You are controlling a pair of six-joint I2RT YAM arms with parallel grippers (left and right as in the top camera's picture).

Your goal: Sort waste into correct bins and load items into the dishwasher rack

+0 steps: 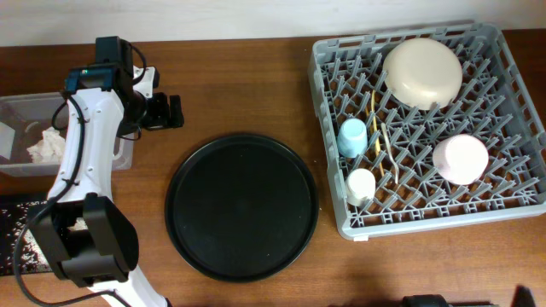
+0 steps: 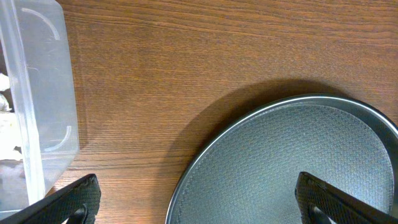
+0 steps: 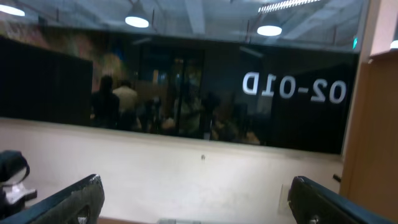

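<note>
The grey dishwasher rack (image 1: 426,223) at the right holds the cream plate (image 1: 422,72), pink bowl (image 1: 461,159), blue cup (image 1: 351,136), cream cup (image 1: 361,185), yellow fork (image 1: 373,115) and white spoon. The clear tub (image 1: 17,101) at the far left holds crumpled white tissues (image 1: 47,145). It also shows in the left wrist view (image 2: 37,93). My left gripper (image 1: 177,111) is open and empty between the tub and the round tray; its wrist view (image 2: 199,208) shows bare wood and tray rim. My right gripper (image 3: 196,205) is open and empty, facing a wall and window.
The large round black tray (image 1: 241,206) lies at the table's middle; it also shows in the left wrist view (image 2: 298,162). A dark shallow bin (image 1: 15,234) sits at the front left, partly hidden by the left arm. The right arm's base is at the bottom edge.
</note>
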